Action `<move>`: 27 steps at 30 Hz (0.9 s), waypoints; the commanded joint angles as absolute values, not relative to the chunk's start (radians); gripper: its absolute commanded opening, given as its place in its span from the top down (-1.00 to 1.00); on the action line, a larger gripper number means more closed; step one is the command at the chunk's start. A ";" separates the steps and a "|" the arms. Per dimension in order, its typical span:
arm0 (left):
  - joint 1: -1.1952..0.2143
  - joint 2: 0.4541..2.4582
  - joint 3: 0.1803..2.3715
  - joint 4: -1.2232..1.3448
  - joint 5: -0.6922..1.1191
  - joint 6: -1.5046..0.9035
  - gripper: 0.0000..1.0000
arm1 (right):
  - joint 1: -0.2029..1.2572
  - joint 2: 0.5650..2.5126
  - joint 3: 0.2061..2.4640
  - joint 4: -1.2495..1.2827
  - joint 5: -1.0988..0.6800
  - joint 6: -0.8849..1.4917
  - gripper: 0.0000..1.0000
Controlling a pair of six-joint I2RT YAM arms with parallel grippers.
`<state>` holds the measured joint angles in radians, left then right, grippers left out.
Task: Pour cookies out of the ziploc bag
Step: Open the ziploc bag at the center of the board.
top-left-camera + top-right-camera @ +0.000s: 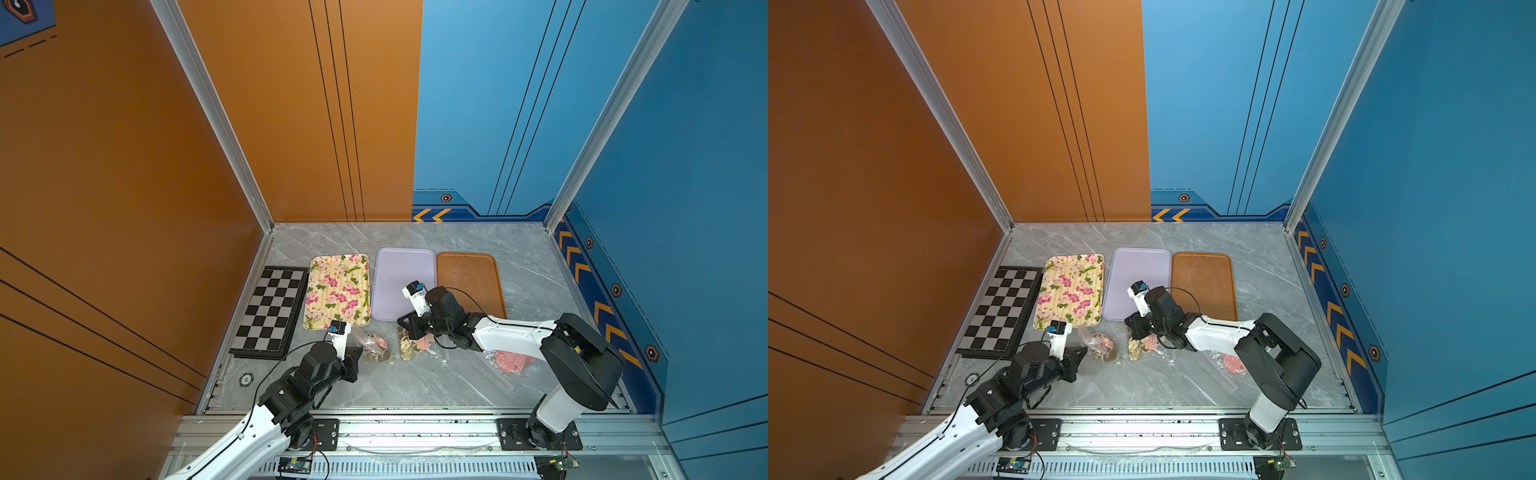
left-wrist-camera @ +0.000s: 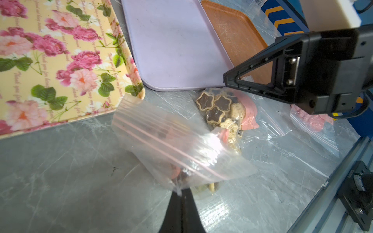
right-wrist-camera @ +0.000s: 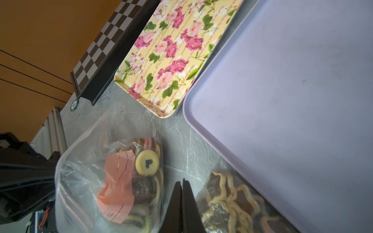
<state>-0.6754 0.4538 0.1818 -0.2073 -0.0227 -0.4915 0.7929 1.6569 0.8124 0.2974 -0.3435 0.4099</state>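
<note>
On the grey marble table [image 1: 415, 386], three clear zip bags in a row, all nearer the arms than the trays, cookies inside each. Nearest the left arm, the round-cookie bag [image 2: 173, 141], resting on the table with its pink zip strip uppermost; inside, yellow, brown and pink rounds [image 3: 147, 162] and a pink paper slip. Pinched at the rim of its mouth by the left gripper [image 2: 182, 194], jaws pressed flat together on the plastic. Just beside it, lying against the near edge of the lilac tray [image 1: 399, 266], the flower-cookie bag [image 1: 411, 347] with cream and dark flower shapes [image 2: 205, 100]. Between these two bags, tips down, the right gripper [image 3: 182, 186], jaws shut tight; impossible to tell whether any plastic is caught. Partly under the right arm, the pink-disc bag [image 1: 509, 361]. Flanking the lilac tray, the floral tray [image 1: 336, 286] and brown tray [image 1: 469, 274]; left of the floral tray, a chessboard [image 1: 270, 311].
</note>
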 commanded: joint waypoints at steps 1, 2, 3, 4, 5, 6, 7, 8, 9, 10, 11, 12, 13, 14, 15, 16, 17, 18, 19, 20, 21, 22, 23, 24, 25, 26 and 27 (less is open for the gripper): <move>-0.679 0.454 0.201 -0.216 -0.022 -0.489 1.00 | 0.806 1.653 0.801 0.394 -0.470 0.423 0.80; -0.680 0.455 0.200 -0.211 -0.020 -0.488 1.00 | 0.816 1.660 0.799 0.422 -0.493 0.421 0.66; -0.678 0.457 0.198 -0.206 -0.017 -0.488 1.00 | 0.828 1.665 0.803 0.430 -0.502 0.411 0.56; -0.679 0.457 0.197 -0.204 -0.015 -0.488 1.00 | 0.839 1.669 0.807 0.432 -0.505 0.402 0.44; -0.679 0.459 0.197 -0.202 -0.012 -0.488 1.00 | 0.849 1.675 0.814 0.429 -0.514 0.388 0.32; -0.679 0.460 0.197 -0.199 -0.011 -0.488 1.00 | 0.857 1.680 0.822 0.421 -0.517 0.377 0.26; -0.679 0.461 0.196 -0.199 -0.009 -0.487 1.00 | 0.863 1.684 0.827 0.415 -0.517 0.369 0.21; -0.680 0.462 0.197 -0.196 -0.008 -0.486 1.00 | 0.870 1.688 0.835 0.404 -0.518 0.362 0.14; -0.680 0.461 0.198 -0.196 -0.006 -0.486 1.00 | 0.876 1.694 0.841 0.394 -0.516 0.355 0.10; -0.680 0.462 0.197 -0.196 -0.005 -0.486 1.00 | 0.880 1.698 0.848 0.385 -0.517 0.350 0.07; -0.680 0.462 0.198 -0.197 -0.005 -0.486 1.00 | 0.887 1.702 0.856 0.375 -0.513 0.344 0.04; -0.680 0.462 0.198 -0.196 -0.003 -0.486 1.00 | 0.891 1.706 0.861 0.364 -0.508 0.336 0.02; -0.680 0.462 0.199 -0.197 -0.002 -0.485 1.00 | 0.895 1.709 0.865 0.355 -0.504 0.329 0.00; -0.680 0.463 0.198 -0.196 -0.002 -0.485 1.00 | 0.901 1.713 0.870 0.348 -0.503 0.325 -0.01; -0.680 0.465 0.199 -0.197 0.000 -0.485 1.00 | 0.903 1.716 0.873 0.348 -0.509 0.322 -0.02; -0.680 0.465 0.197 -0.167 0.000 -0.484 1.00 | 0.906 1.718 0.874 0.350 -0.514 0.321 -0.02; -0.680 0.469 0.197 -0.159 0.001 -0.483 1.00 | 0.910 1.720 0.877 0.349 -0.519 0.317 -0.03; -0.680 0.473 0.197 -0.155 0.003 -0.483 1.00 | 0.914 1.722 0.880 0.347 -0.524 0.311 -0.04; -0.680 0.477 0.197 -0.152 0.005 -0.482 1.00 | 0.919 1.723 0.882 0.342 -0.526 0.307 -0.04; -0.680 0.481 0.197 -0.148 0.005 -0.481 1.00 | 0.923 1.725 0.889 0.335 -0.526 0.300 -0.05; -0.680 0.487 0.198 -0.145 0.006 -0.479 1.00 | 0.927 1.727 0.892 0.328 -0.527 0.294 -0.06; -0.680 0.490 0.199 -0.143 0.006 -0.479 1.00 | 0.930 1.730 0.893 0.323 -0.528 0.290 -0.06; -0.680 0.495 0.198 -0.139 0.008 -0.477 1.00 | 0.932 1.733 0.898 0.319 -0.530 0.287 -0.07; -0.680 0.499 0.201 -0.137 0.008 -0.474 1.00 | 0.934 1.737 0.902 0.317 -0.534 0.286 -0.07; -0.680 0.502 0.202 -0.134 0.008 -0.474 1.00 | 0.936 1.741 0.903 0.315 -0.538 0.285 -0.07; -0.680 0.506 0.202 -0.131 0.008 -0.473 1.00 | 0.937 1.744 0.909 0.312 -0.541 0.284 -0.07; -0.679 0.508 0.202 -0.127 0.009 -0.472 1.00 | 0.939 1.745 0.910 0.311 -0.542 0.281 -0.07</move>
<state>-0.6754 0.5018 0.1818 -0.1562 -0.0093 -0.4904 0.9321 1.7306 0.8837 0.3481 -0.5205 0.3099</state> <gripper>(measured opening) 0.044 0.532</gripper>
